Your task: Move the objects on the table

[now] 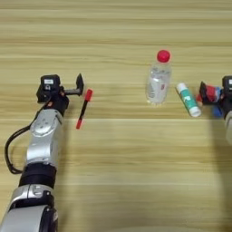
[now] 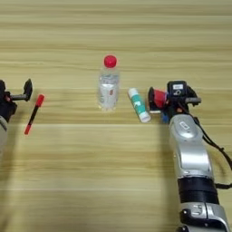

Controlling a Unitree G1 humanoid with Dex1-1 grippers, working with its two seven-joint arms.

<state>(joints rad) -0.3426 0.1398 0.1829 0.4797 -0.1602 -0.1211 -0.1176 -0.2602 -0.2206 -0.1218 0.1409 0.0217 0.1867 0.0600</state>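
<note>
right gripper [image 2: 156, 100] open beside green-and-white tube [image 2: 138, 105] | left gripper [image 1: 72, 88] open by red pen [image 1: 84, 109] | close right gripper on tube

The wooden tabletop [image 2: 113, 181] carries a red pen [image 1: 84, 108] lying at the left, a bottle [image 2: 108, 84] standing mid-table, and a green-and-white tube [image 2: 138, 105] lying just right of it.

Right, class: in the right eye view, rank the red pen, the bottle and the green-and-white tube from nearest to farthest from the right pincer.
1. Green-and-white tube, lying just left of the right pincer.
2. Bottle, standing further left, mid-table.
3. Red pen, far left, beside the left pincer.
</note>
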